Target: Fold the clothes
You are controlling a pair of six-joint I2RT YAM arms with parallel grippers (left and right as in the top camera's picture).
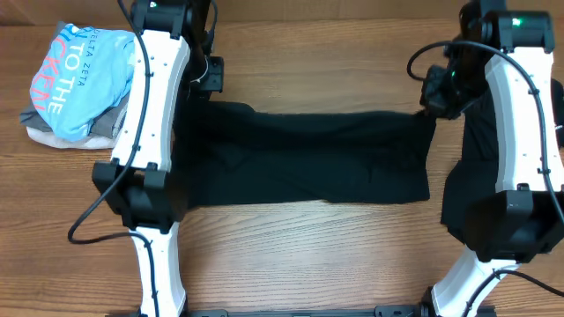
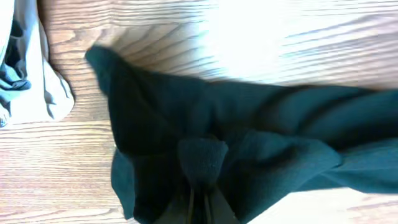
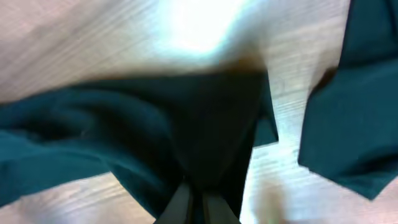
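A black shirt (image 1: 308,158) lies stretched across the middle of the wooden table. My left gripper (image 1: 204,81) is shut on its far left corner; in the left wrist view the cloth (image 2: 205,137) bunches up into the fingers (image 2: 200,208). My right gripper (image 1: 438,95) is shut on its far right corner; in the right wrist view the cloth (image 3: 199,124) runs into the fingers (image 3: 198,205). A second black garment (image 1: 476,167) lies at the right under my right arm and shows in the right wrist view (image 3: 354,112).
A pile of clothes sits at the far left: a light-blue lettered tee (image 1: 79,79) on top of grey (image 1: 110,128) and beige (image 1: 48,136) garments. The grey one shows in the left wrist view (image 2: 31,74). Bare wooden table (image 1: 308,255) lies in front.
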